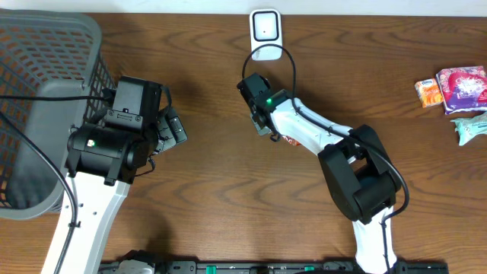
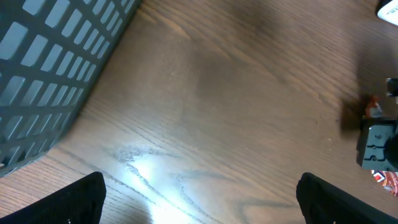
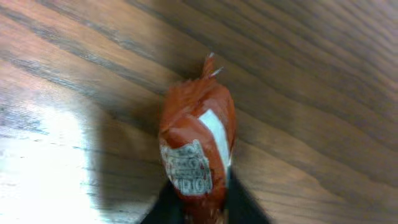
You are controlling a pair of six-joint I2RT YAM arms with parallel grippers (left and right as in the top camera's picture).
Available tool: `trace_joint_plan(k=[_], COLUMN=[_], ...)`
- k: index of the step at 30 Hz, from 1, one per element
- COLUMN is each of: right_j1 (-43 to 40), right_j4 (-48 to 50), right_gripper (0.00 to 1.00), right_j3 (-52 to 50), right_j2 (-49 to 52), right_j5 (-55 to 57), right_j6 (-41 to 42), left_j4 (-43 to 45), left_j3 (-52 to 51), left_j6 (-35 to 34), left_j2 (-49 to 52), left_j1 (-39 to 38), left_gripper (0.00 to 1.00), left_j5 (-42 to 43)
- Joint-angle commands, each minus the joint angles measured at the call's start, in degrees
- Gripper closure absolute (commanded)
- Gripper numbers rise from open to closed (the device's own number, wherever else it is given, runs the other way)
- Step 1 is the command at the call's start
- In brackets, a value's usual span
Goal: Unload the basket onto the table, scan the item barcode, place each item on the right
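Right gripper (image 3: 198, 210) is clamped on an orange-red snack packet (image 3: 198, 134). The dark fingers (image 3: 165, 205) pinch its lower end, the crimped top points away from the wrist cam, and a white printed label faces the lens; can't read whether that's the barcode. The packet hangs just over the wooden table (image 1: 213, 198), mid-table, in front of the white barcode scanner (image 1: 265, 29) at the far edge. It's near the scanner but not at it. From overhead the right arm covers nearly all of the packet, leaving only a red sliver showing beside the wrist. Left gripper (image 2: 200, 193) is spread wide with nothing in it, over bare wood just beside the grey mesh basket (image 1: 46, 46) on the left side, well apart from the packet. Three more snack packs sit by the right edge: an orange one (image 1: 429, 92), a pink one (image 1: 464, 87) touching it, and a pale green one (image 1: 470, 128) just below. Nothing sits between the packet and the scanner.
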Motion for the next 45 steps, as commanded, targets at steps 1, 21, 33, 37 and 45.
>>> trace_joint_plan(k=[1, 21, 33, 37, 45], right_j1=[-1.84, -20.98, -34.07, -37.18, -40.22], right_j4=[-1.64, -9.90, -1.60, -2.78, -16.92], right_gripper=[0.99, 0.99, 0.99, 0.82, 0.66], right_j3=[-3.26, 6.95, -7.69, -7.85, 2.78], right_j2=[2.51, 1.86, 1.88, 1.84, 1.84], right_j5=[-6.62, -81.70, -79.78, -67.78, -54.07], right_j6=[0.07, 2.01, 10.58, 10.51, 5.20], left_j4=[-0.17, -0.17, -0.17, -0.17, -0.17], left_j3=[0.59, 0.59, 0.59, 0.59, 0.59], left_j6=[-0.09, -0.07, -0.09, -0.07, -0.07], left_j2=[0.02, 0.02, 0.02, 0.02, 0.02], left_j1=[0.20, 0.20, 0.20, 0.20, 0.20], left_gripper=[0.02, 0.02, 0.02, 0.02, 0.02], left_j5=[-0.33, -0.33, -0.33, -0.33, -0.33])
